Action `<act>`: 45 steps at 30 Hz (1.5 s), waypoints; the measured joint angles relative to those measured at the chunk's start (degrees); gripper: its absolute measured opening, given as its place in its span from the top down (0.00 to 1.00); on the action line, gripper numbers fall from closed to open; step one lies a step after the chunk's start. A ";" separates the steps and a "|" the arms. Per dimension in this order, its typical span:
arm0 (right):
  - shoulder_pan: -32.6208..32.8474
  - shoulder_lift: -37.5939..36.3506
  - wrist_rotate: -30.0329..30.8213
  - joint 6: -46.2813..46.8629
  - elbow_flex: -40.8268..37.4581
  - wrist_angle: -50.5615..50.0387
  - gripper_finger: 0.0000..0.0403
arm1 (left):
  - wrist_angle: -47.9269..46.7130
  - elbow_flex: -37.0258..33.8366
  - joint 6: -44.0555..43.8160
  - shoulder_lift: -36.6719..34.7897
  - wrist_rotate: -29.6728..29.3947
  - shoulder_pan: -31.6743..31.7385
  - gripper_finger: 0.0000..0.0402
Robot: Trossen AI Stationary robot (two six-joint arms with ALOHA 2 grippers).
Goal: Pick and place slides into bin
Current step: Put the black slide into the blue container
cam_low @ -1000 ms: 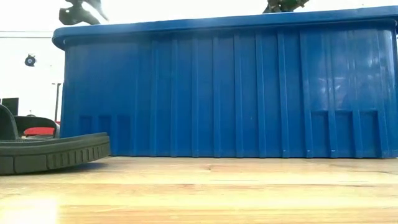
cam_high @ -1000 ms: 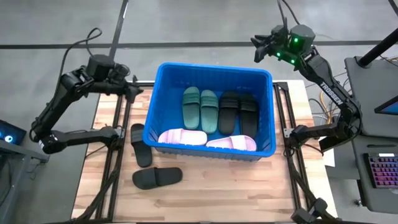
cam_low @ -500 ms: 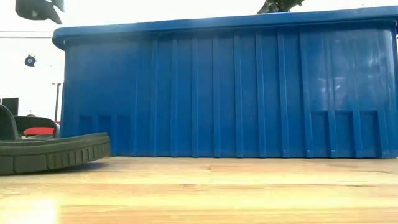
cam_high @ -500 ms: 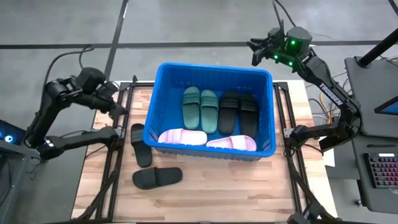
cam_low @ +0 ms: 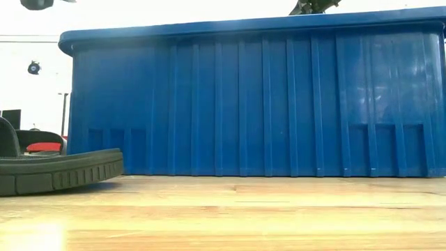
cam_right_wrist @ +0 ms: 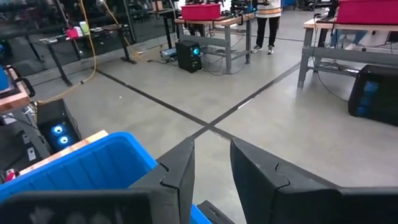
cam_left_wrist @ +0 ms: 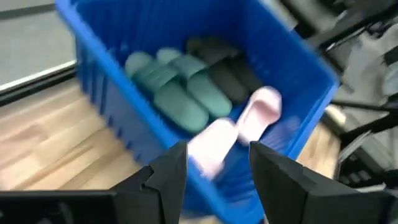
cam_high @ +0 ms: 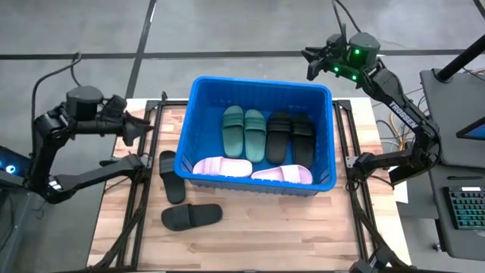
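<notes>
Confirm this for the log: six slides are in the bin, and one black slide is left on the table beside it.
Not quite. The high view shows two black slides on the table, not one: one close to the bin's left wall and another nearer the table's front edge. Six slides in the bin is correct.

Wood table (cam_high: 250,227) carries blue bin (cam_high: 198,114), centre-back. Two black slides (cam_high: 171,176) (cam_high: 192,217) lie on bare wood left-front of bin; nearer one probably touches neither.
</notes>
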 joint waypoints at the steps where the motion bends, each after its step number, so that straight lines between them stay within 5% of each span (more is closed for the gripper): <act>1: 0.00 -0.02 0.00 0.01 0.00 -0.22 0.76 | 1.45 -0.01 -0.66 0.08 1.03 0.00 0.61; 7: 0.00 0.00 0.00 0.01 -0.04 -1.23 0.79 | 20.45 -0.04 -1.00 1.88 14.80 0.00 0.61; 11: 0.00 0.00 0.00 0.01 -0.04 -1.27 0.80 | 35.95 0.01 -0.51 4.38 17.61 -0.44 0.61; 20: 0.00 0.00 -0.02 1.54 -0.04 -4.17 0.80 | 50.84 0.04 7.94 16.22 9.20 -4.71 0.61; 30: 0.00 0.02 0.00 -0.80 -0.04 -8.19 0.81 | 27.44 3.65 19.94 19.15 0.88 -15.72 0.65; 45: 0.00 0.02 0.39 -1.79 -1.41 -8.92 0.81 | -2.25 5.07 -16.58 11.21 1.35 -31.42 0.68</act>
